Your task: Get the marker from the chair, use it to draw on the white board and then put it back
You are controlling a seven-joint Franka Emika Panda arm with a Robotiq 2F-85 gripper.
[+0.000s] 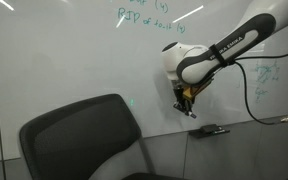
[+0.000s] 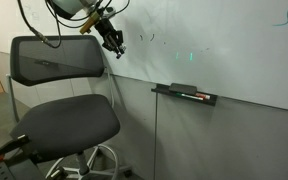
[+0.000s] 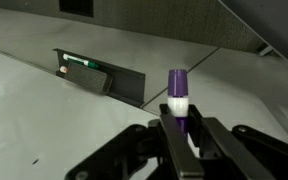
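Note:
My gripper [image 3: 183, 135] is shut on the marker [image 3: 177, 92], a slim stick with a purple cap and white collar that points out past the fingertips. In both exterior views the gripper [image 1: 187, 106] [image 2: 114, 42] hangs just in front of the white board [image 1: 74, 50] [image 2: 214, 45], fingers angled down toward it. The marker tip is close to the board surface; I cannot tell if it touches. The dark chair [image 1: 79, 140] [image 2: 59, 120] stands below and to the side of the gripper, its seat empty.
A dark tray ledge [image 2: 184, 93] on the board holds a flat eraser and two markers; it also shows in an exterior view [image 1: 212, 130] and in the wrist view [image 3: 99, 75]. Teal handwriting [image 1: 139, 18] covers the upper board. A black cable [image 1: 252, 95] hangs from the arm.

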